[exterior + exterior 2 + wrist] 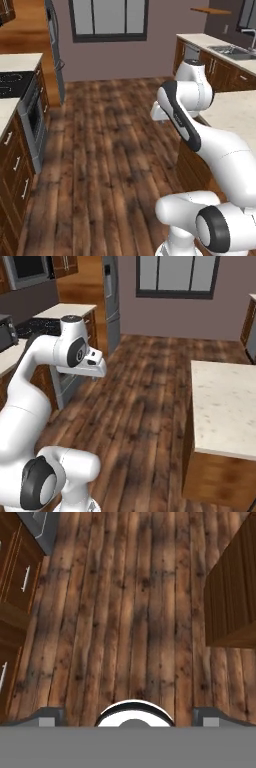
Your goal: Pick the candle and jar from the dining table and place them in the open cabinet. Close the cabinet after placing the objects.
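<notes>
arm folded high over the wood floor [100, 150], hand pointing straight down. in the hand view the gripper [130, 714] has its 2 finger tips at the far left and far right of the bottom edge, jaws spread about as wide as they go, nothing between them but floorboards and the round white-and-black top of the arm's own base.

dining table [225, 406] stands to the arm's right, cream speckled top on a wood base; the part of its top in view is bare. its wood side shows at the right edge of the hand view.

low drawers [15, 582] with short silver handles lie on the left of the hand view. stove [12, 82] and oven front on the left counter run. sink [232, 50] on the far counter. window [175, 276] in the back wall.
</notes>
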Motion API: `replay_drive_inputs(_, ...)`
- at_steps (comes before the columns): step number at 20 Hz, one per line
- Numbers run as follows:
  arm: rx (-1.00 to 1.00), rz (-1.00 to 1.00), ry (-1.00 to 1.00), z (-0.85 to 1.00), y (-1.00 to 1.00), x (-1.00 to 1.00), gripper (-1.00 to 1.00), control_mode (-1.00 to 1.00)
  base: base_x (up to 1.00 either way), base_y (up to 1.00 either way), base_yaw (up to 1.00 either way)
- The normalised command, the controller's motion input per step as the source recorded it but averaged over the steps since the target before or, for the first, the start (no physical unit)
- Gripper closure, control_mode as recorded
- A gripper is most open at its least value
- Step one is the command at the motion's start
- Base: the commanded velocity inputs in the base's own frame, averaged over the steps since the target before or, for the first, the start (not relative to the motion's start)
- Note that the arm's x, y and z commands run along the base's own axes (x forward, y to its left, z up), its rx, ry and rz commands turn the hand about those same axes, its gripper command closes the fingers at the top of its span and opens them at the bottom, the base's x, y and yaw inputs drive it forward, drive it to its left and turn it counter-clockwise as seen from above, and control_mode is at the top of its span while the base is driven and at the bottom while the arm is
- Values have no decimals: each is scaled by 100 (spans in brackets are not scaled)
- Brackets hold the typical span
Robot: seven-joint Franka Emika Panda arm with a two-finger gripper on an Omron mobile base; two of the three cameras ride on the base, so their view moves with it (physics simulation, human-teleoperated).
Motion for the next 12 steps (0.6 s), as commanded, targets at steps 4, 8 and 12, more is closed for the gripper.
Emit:
replay_drive_inputs(4,0,0,0,0,0,0,-100,100,100,27,0)
replay_drive_inputs(8,0,0,0,0,0,0,-100,100,100,19,-1)
replay_drive_inputs(12,0,0,0,0,0,0,-100,100,100,9,-5)
